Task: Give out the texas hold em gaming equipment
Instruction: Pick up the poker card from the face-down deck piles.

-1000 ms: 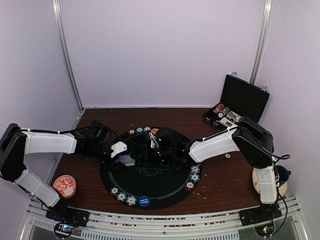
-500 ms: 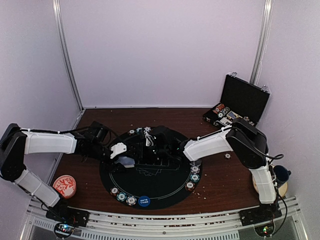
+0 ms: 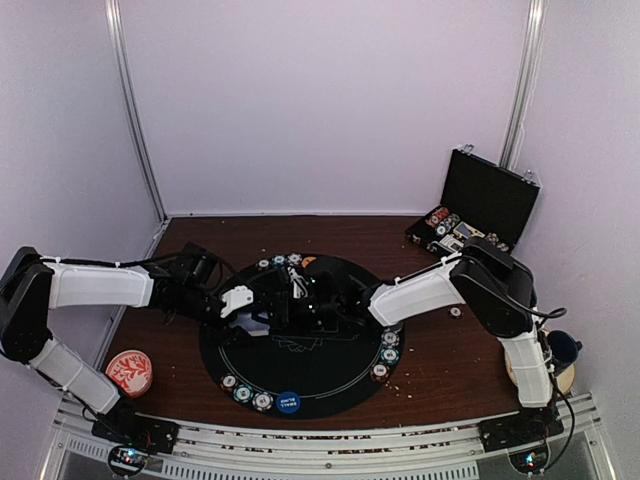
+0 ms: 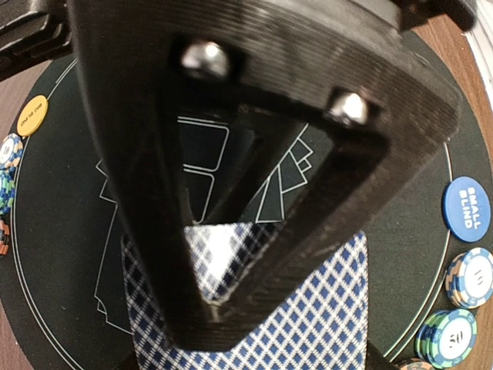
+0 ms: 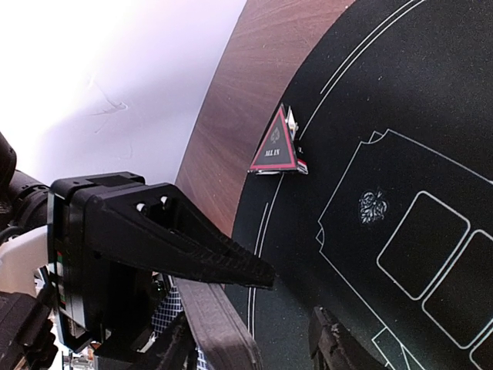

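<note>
Grips the playing cards (image 4: pixel 331 316) in the left jaws, clenched across the blue-and-white diamond backs, low over the middle of the round black mat (image 3: pixel 300 370). Holds the right jaws released, parted with the deck's edge showing between them, close beside the held deck and facing the left jaws. Looks like a hand-off of a single card for dealing, judging by that pose.

To do it well: hold the left jaws level and firm, to stop the deck fanning or slipping. Bring the right jaws onto the free edge of one card only, pinch shallow, then slide it off sideways rather than lifting, leaving the rest undisturbed. Steer clear of the red triangle marker (image 5: pixel 276 146), sitting at the mat's rim next to bare desk (image 5: pixel 231 116). Lay each card by the white outlines printed on the mat, away from the poker chips (image 4: pixel 451 339) stacked along its edge.

Reads "ALL IN" on the triangle marker, "SMALL BLIND" on the blue button disc (image 4: pixel 466 204), "50" and "10" on two chip stacks. Cannot make out the print on the orange disc (image 4: pixel 32 114).

Beyond the mat: open chip case (image 3: pixel 480 205) far right, patterned dish (image 3: pixel 130 370) near left, dark cup (image 3: pixel 565 348) near right.
</note>
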Controlling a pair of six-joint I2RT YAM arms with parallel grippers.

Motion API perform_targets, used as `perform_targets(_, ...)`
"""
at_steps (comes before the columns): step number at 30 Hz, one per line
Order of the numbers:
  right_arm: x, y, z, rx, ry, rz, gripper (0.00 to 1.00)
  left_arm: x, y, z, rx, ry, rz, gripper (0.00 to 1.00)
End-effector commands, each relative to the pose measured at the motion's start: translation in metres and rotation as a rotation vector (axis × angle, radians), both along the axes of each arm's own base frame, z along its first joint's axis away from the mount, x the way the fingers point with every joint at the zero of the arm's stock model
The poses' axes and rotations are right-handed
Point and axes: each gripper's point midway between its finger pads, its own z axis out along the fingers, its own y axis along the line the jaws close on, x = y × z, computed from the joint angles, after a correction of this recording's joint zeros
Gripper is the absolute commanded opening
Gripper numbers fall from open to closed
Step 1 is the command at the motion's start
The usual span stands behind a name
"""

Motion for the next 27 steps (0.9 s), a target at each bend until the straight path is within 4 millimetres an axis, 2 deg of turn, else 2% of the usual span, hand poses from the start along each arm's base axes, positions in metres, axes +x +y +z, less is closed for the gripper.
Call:
perform_targets(1,-0.003,0.001,0.001,-0.018,-0.016,0.006,0.49,0.012,-0.012,0.019,-0.055,-0.054,-0.023,0.08)
perform_targets(6,0.015,-0.02,-0.015,-0.155,-0.06,-0.102,0.38,0.012,-0.012,0.019,-0.055,-0.055,-0.022,0.08)
perform_targets(10,0.02,-0.035,-0.015,-0.187,-0.081,-0.14,0.31,0.012,-0.012,0.018,-0.055,-0.052,-0.023,0.08)
perform_targets(18,0.013,-0.029,-0.008,-0.146,-0.075,-0.084,0.23,0.012,-0.011,0.016,-0.046,-0.051,-0.02,0.08)
perform_targets(21,0.006,-0.025,0.001,-0.1,-0.067,-0.051,0.2,0.013,-0.011,0.014,-0.041,-0.047,-0.019,0.08)
perform_targets(27,0.002,-0.028,0.016,-0.076,-0.09,-0.04,0.14,0.013,-0.011,0.012,-0.039,-0.041,-0.02,0.08)
